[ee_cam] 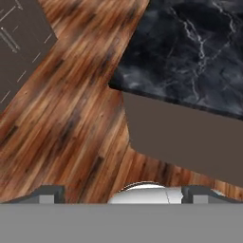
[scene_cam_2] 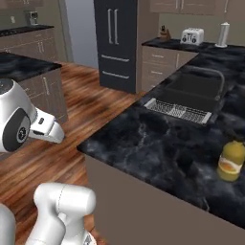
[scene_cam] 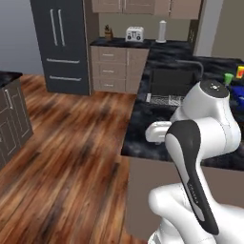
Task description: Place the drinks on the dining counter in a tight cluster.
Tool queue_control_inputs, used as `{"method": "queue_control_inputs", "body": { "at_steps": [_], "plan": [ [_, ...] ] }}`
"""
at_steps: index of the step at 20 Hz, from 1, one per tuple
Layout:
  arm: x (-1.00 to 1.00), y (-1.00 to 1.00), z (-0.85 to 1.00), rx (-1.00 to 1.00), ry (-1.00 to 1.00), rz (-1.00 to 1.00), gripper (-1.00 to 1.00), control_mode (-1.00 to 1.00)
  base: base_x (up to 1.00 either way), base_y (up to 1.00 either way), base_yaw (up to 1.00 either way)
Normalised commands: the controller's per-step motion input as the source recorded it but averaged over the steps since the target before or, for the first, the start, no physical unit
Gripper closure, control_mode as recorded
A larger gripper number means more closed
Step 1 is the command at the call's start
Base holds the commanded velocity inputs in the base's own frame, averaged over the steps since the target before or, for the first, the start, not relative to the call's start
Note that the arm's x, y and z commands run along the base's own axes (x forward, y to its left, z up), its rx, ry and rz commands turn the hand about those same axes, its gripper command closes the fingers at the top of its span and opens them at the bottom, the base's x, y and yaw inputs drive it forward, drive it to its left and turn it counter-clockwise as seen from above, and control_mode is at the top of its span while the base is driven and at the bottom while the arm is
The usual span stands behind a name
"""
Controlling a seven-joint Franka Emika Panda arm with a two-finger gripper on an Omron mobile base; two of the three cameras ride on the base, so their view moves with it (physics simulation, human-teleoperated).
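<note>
I count one juice jug (scene_cam_2: 231,161), squat, yellow-orange, yellow-capped, at right on the black marble counter (scene_cam_2: 162,148); my gripper (ee_cam: 122,192) jaws stand wide apart.

We note a striped brown wood-plank floor (scene_cam: 71,157) at lower left, a tall dark double-door fridge (scene_cam: 62,43) at upper left, and a white toaster (scene_cam: 135,34) at top centre.
</note>
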Motion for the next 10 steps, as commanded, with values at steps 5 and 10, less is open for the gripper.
{"method": "queue_control_inputs", "body": {
  "at_steps": [5, 10],
  "plan": [
    [0.0, 0.0, 0.0, 0.0, 0.0, 0.0, -1.0, 1.0, 0.45, 0.94, 0.21],
    [0.0, 0.0, 0.0, 0.0, 0.0, 0.0, -1.0, 1.0, 0.77, 0.9, 0.37]
  ]
}}
